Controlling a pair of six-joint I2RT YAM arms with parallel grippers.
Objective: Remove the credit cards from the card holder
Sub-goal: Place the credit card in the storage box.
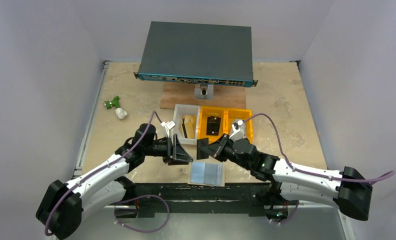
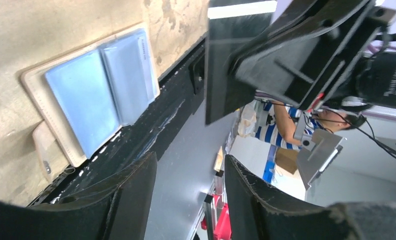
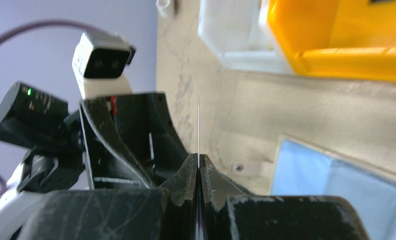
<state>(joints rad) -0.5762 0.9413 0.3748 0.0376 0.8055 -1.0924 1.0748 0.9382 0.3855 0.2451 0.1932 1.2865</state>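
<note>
So the card holder (image 1: 206, 173) is lying open and flat at the near edge of the worktop (image 1: 286, 100), pale blue side up with a tan rim around it. It's just in front of the two grippers, and nothing is touching it. The left wrist view shows both blue panels side by side, plus a little tan tab with a snap sticking out on one side.

The right gripper (image 1: 209, 149) is clamped on a card (image 1: 202, 148). From its own camera the card is edge-on, basically a thin line poking out from between the closed fingers (image 3: 186, 172). From the left wrist cam it's a flat dark rectangle hanging above the worktop edge.

The left gripper (image 1: 180, 151) sits right across from it with its fingers spread fairly wide and nothing between them. It's close to the card but not on it, as far as I can tell.

Behind the grippers there's a row of bins. The white bin (image 1: 178, 111) has something tan in it, and the orange bin (image 1: 204, 131) next to it holds a small black block (image 1: 214, 125). A network switch (image 1: 196, 50) sits at the back.
</note>
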